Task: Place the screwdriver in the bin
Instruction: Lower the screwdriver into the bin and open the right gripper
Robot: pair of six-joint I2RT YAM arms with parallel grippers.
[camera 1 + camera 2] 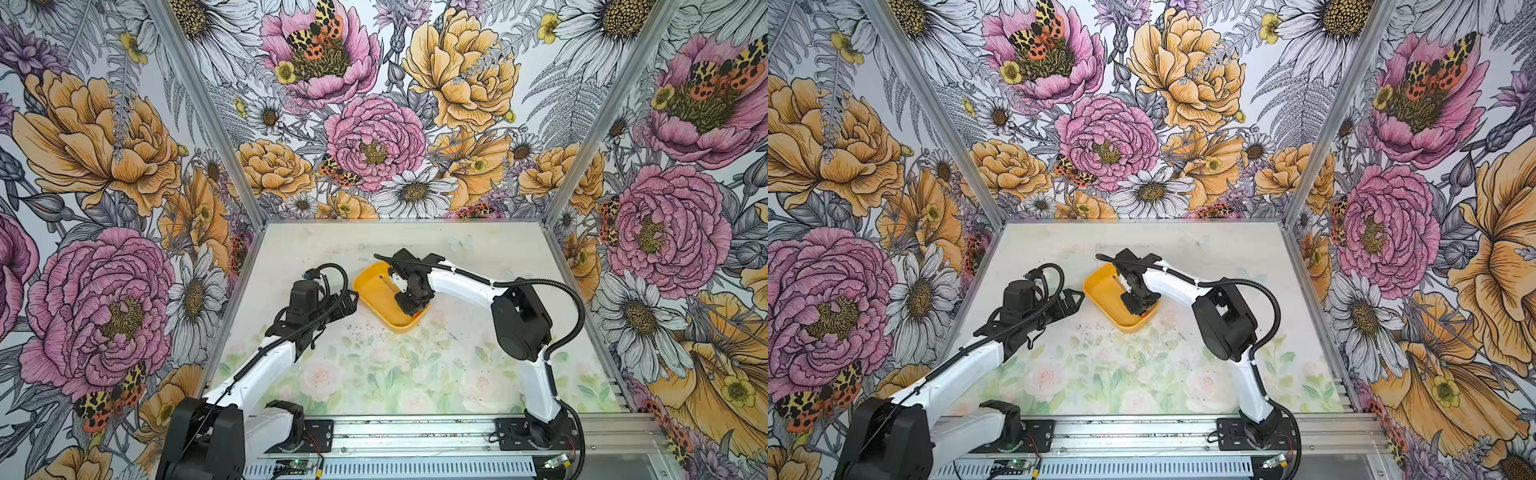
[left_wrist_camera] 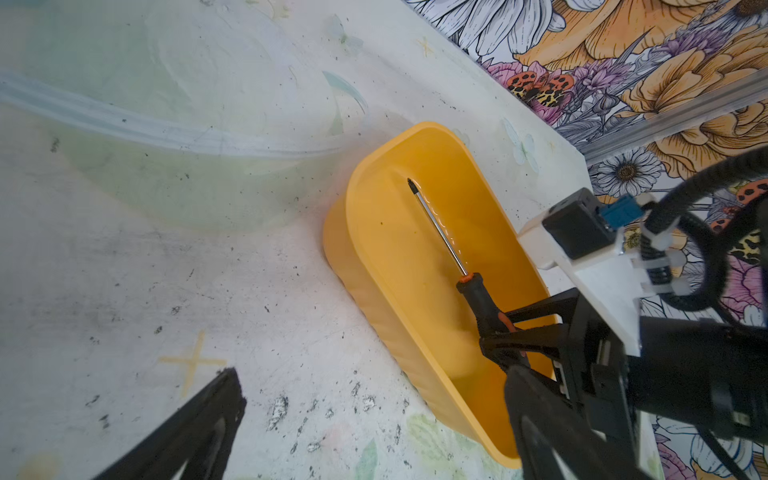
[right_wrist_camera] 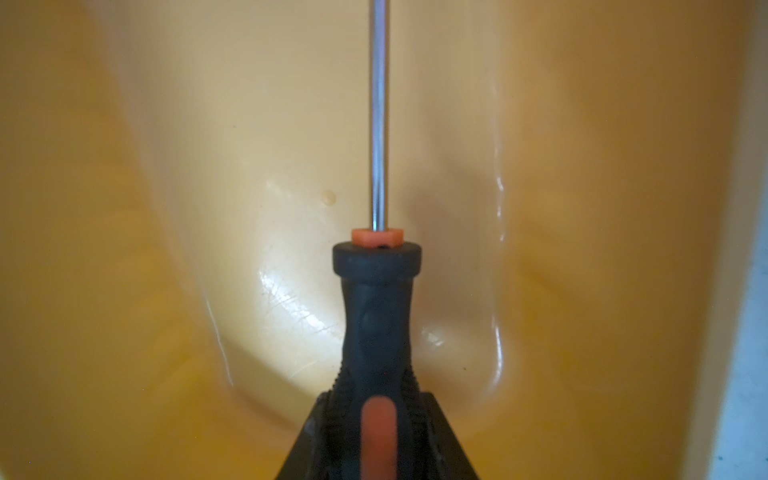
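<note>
Floral-walled cell, faded tabletop (image 1: 374,365), and the right jaws are clamping the screwdriver (image 2: 476,297) by its handle low inside the bin (image 2: 395,257) while the left jaws are hanging wide apart just beside it, so I'm guessing letting go is next.

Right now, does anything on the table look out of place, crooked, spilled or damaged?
Nothing spilled or broken. The bin sits diagonally to the table edges, and dark scuff marks speckle the surface beside it. The screwdriver is inside the bin, its handle clamped in the right gripper.
</note>
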